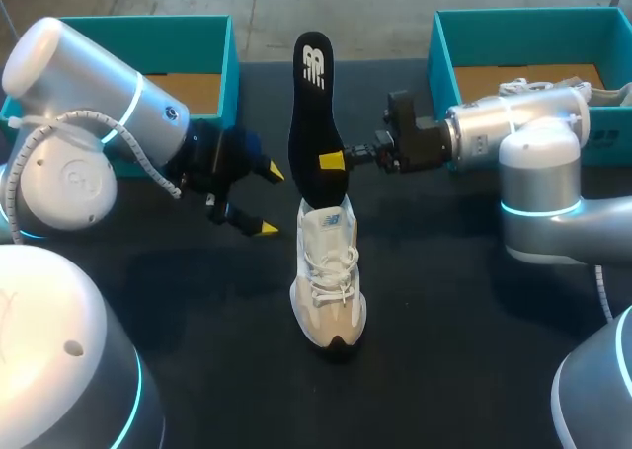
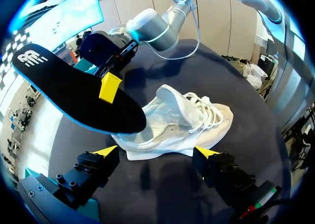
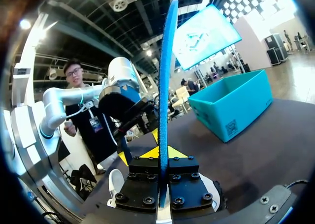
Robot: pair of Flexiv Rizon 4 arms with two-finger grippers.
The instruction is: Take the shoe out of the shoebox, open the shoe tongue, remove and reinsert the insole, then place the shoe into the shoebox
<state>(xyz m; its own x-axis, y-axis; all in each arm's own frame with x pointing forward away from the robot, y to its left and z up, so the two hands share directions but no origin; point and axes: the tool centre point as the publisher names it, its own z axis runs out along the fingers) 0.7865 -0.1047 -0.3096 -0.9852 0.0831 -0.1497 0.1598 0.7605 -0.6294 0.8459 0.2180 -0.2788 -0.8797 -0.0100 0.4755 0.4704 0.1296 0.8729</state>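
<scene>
**Step in hand:** insole stage. The insole is out of the shoe and not yet back in. Whether it is just out or about to go back in cannot be told.

**Items, counted**
- White lace-up mesh sneaker (image 1: 329, 271), one. It stands on its sole at the middle of the black table (image 1: 444, 350), toe near, heel far.
- Black foam insole with a blue edge (image 1: 314, 123), one. It is held on end in the air just beyond the sneaker's heel, lower end close above the collar.
- Teal cardboard shoeboxes, two. The left shoebox (image 1: 138, 23) is at the far left. The right shoebox (image 1: 513, 20) is at the far right, with what looks like another white shoe inside.
- Right gripper (image 1: 341, 160), one. It is clamped narrow on the insole's lower part, from the right.
- Left gripper (image 1: 265, 200), one. Its fingers are spread wide and hold nothing, left of the sneaker and apart from it.

**Next move, as judged:** lower the insole end-first into the shoe's opening. The free left gripper should steady the sneaker or hold the tongue back. The insole may buckle at the collar.
</scene>
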